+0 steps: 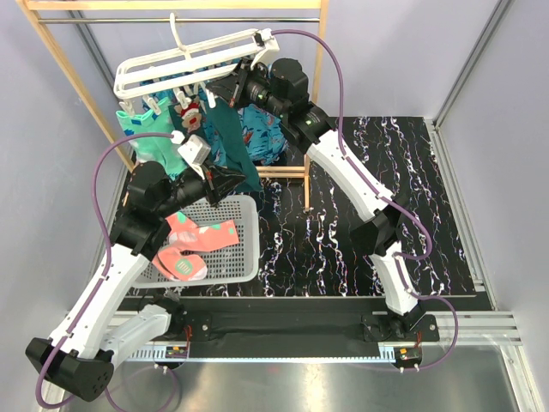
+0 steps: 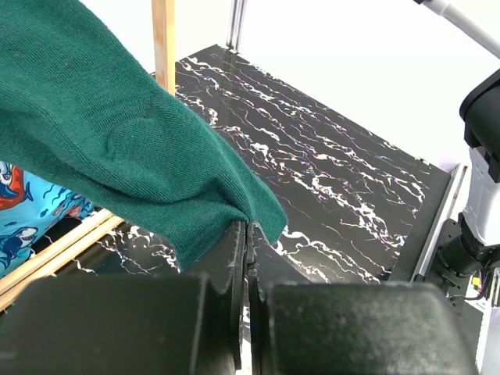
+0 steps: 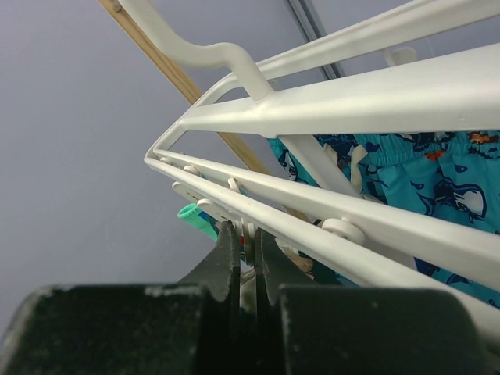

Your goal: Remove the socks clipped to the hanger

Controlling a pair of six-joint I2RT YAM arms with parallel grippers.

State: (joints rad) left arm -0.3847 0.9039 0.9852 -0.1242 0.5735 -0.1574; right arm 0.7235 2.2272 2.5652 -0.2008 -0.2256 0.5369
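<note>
The white slatted hanger (image 1: 189, 64) hangs from the wooden rack. Mint socks (image 1: 141, 129) and a dark teal sock (image 1: 230, 137) are clipped under it. My left gripper (image 1: 238, 182) is shut on the lower edge of the dark teal sock (image 2: 117, 133); in the left wrist view the jaws (image 2: 248, 230) pinch its hem. My right gripper (image 1: 225, 90) is at the hanger's underside. In the right wrist view it (image 3: 247, 234) is shut on a white clip (image 3: 248, 228) below the hanger slats (image 3: 351, 101). A mint sock cuff (image 3: 195, 219) shows beside it.
A white mesh basket (image 1: 250, 249) on the left holds pink socks (image 1: 202, 236). The wooden rack (image 1: 51, 60) stands at the back, and a blue patterned cloth (image 1: 262, 133) hangs behind the socks. The black marbled table (image 1: 343, 215) extends to the right.
</note>
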